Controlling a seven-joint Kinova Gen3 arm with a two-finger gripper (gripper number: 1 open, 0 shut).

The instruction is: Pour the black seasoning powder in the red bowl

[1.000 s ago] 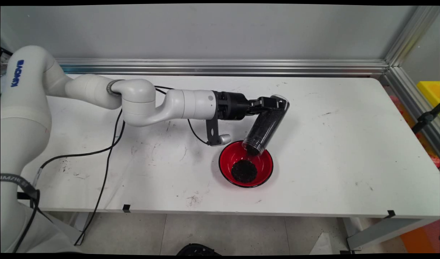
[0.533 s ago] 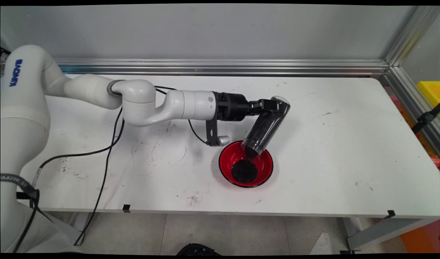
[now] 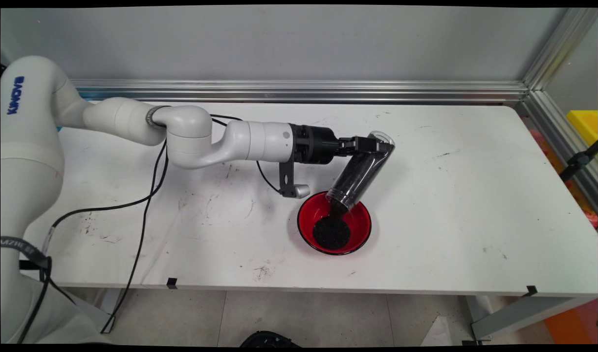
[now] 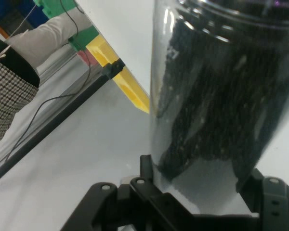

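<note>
My gripper (image 3: 374, 145) is shut on the upper end of a clear plastic tube (image 3: 361, 171) filled with dark granules. The tube is tilted, its open mouth pointing down-left over a red bowl (image 3: 360, 221) on the white table (image 3: 475, 195). Dark granules (image 3: 331, 231) lie heaped in the bowl, and a thin stream falls from the tube's mouth onto them. In the hand view the tube (image 4: 221, 86) fills the right side, held between the two fingers (image 4: 145, 168), with my gripper (image 4: 202, 180) closed around it.
Black cables (image 3: 147, 195) hang from the arm and trail over the table's left half to its front edge. An aluminium rail (image 3: 299, 90) runs along the back wall. A yellow box (image 3: 585, 122) sits beyond the table's right end.
The tube's mouth has swung slightly left and lower over the bowl, and the heap of granules in the bowl has grown a little.
</note>
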